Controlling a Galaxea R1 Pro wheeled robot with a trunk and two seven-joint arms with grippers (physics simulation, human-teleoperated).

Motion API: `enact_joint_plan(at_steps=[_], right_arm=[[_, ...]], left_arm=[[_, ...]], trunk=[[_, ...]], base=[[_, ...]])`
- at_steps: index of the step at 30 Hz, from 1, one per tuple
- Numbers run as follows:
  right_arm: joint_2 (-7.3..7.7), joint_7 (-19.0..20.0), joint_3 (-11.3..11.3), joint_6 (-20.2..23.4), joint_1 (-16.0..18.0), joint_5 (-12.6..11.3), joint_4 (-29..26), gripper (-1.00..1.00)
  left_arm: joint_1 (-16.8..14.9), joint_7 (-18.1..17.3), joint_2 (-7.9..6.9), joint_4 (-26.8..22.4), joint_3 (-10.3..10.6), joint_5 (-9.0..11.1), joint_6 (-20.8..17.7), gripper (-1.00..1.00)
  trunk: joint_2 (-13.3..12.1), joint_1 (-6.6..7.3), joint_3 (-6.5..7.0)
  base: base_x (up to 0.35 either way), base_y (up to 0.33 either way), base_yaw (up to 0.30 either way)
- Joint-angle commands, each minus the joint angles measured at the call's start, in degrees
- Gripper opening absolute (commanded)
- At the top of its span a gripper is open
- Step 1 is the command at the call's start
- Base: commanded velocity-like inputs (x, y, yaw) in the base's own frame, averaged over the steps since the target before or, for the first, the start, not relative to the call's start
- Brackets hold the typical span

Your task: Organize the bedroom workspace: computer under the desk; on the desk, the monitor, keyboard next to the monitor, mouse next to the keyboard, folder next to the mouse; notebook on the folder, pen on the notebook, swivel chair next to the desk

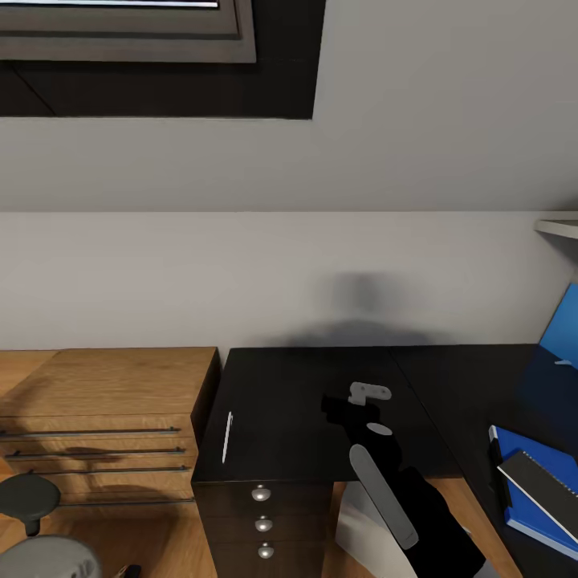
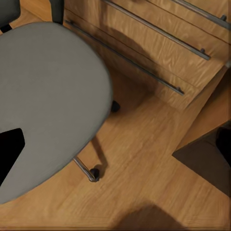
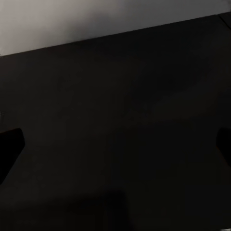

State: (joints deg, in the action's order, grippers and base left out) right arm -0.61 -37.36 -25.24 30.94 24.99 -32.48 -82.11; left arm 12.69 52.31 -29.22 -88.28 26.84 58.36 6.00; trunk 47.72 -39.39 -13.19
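Observation:
The glossy black desk (image 1: 305,377) stands against the grey wall. A slim white pen (image 1: 227,437) lies near the desk's left edge. At the right edge of the head view the blue folder (image 1: 518,449) rests on the desk, and the grey notebook (image 1: 546,486) lies on top of it. My right gripper (image 1: 341,408) hovers over the bare desk top (image 3: 115,96), open and holding nothing, to the right of the pen. My left gripper (image 2: 115,147) is open and empty above the grey seat of the swivel chair (image 2: 43,101), which also sits at the lower left (image 1: 40,558).
A low light-wood cabinet (image 1: 104,385) with bar handles adjoins the desk's left side. A dark three-drawer unit (image 1: 262,522) sits under the pen. A pale grey-white panel (image 1: 357,522) shows under the desk. The monitor, with its blue screen, stands on the desk at the right. The floor is wood planks (image 2: 144,183).

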Motion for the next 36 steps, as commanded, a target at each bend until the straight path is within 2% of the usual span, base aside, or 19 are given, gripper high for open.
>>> enact_joint_plan(at_steps=[1,7,8,11,12,13,15,16,18,19,22,23,26,28,31,36], right_arm=[[0.01,-0.51,-0.09,0.04,0.06,-0.45,-0.07,1.00],[0.00,-0.58,-0.15,-0.60,0.06,-0.43,-0.04,1.00],[-0.03,-0.60,-0.18,-0.84,0.06,-0.30,1.02,1.00],[-0.07,-0.60,-0.22,-1.04,0.06,-0.25,3.07,1.00],[-0.09,-0.61,-0.29,-2.74,0.06,-0.22,5.29,1.00],[-0.09,-0.61,-0.31,-3.51,0.06,-0.22,5.73,1.00],[-0.09,-0.61,-0.32,-4.05,0.06,-0.22,6.05,1.00],[-0.09,-0.53,-0.33,-4.95,0.06,-0.15,6.61,1.00],[-0.09,-0.52,-0.33,-5.04,0.06,0.02,6.88,1.00],[-0.11,-0.52,-0.33,-5.14,0.06,0.82,7.85,1.00],[-0.22,-0.47,-0.34,-5.83,0.06,1.99,9.27,1.00],[-0.68,-0.33,-0.34,-7.31,0.06,3.87,11.08,1.00],[-1.07,-0.28,-0.35,-8.57,0.06,5.48,12.23,1.00],[-1.37,-0.27,-0.44,-9.57,0.06,6.66,12.77,1.00],[-1.54,-0.22,-0.48,-10.04,0.06,7.17,13.06,1.00],[-1.74,0.27,-0.86,-10.63,0.08,7.49,13.50,1.00]], left_arm=[[-0.03,0.09,0.08,-0.11,0.13,0.50,0.59,1.00],[-0.03,0.09,0.47,-0.65,0.06,0.31,0.52,1.00],[-0.03,0.14,0.50,-2.43,-0.93,0.27,0.23,1.00],[-0.06,0.15,0.53,-3.12,-2.82,0.30,-0.17,1.00],[-0.07,0.21,0.56,-3.77,-4.55,0.42,-3.38,1.00],[-0.13,0.26,0.56,-3.92,-5.31,0.57,-5.45,1.00],[-0.33,0.28,0.78,-4.01,-6.48,0.71,-7.40,1.00],[-3.99,0.25,5.30,-4.16,-10.65,0.89,-13.25,1.00],[-6.58,0.25,7.20,-4.22,-11.13,0.88,-16.94,1.00],[-9.15,0.25,9.46,-4.25,-11.33,0.86,-21.66,1.00],[-10.81,0.21,11.88,-4.22,-11.42,0.60,-25.28,1.00],[-12.63,0.13,13.38,-4.20,-11.45,0.46,-27.33,1.00],[-14.51,0.09,13.91,-4.19,-11.46,0.47,-28.29,1.00],[-16.04,0.13,14.72,-4.13,-11.46,0.50,-30.51,1.00],[-16.76,0.24,16.04,-3.84,-11.46,0.43,-33.02,1.00],[-17.13,0.35,17.22,-3.63,-11.44,0.32,-34.40,1.00]], trunk=[[0.06,-0.02,-0.07],[0.06,-0.02,-0.08],[0.06,-0.02,-0.14],[0.06,-0.02,-0.32],[0.06,-0.02,-0.38],[0.06,-0.02,-0.45],[0.06,-0.02,-0.59],[0.06,-0.02,-0.66],[0.06,-0.02,-0.80],[0.06,-0.02,-0.87],[0.06,-0.02,-1.08],[0.06,-0.02,-1.15],[0.06,-0.02,-1.31],[0.06,-0.02,-1.36],[0.06,-0.02,-1.39],[0.06,-0.02,-1.41]], base=[[0.000,0.000,0.000],[0.000,0.000,0.005],[0.000,0.000,0.125],[0.000,0.000,0.143],[0.000,0.000,0.161],[0.000,0.000,0.163],[0.000,0.000,0.164],[0.000,0.000,0.166],[0.000,0.000,0.167],[0.000,0.000,0.167],[0.000,0.000,0.167],[0.000,0.000,0.167],[0.000,0.000,0.133],[0.000,0.000,0.057],[0.000,0.000,0.027],[0.000,0.000,0.009]])
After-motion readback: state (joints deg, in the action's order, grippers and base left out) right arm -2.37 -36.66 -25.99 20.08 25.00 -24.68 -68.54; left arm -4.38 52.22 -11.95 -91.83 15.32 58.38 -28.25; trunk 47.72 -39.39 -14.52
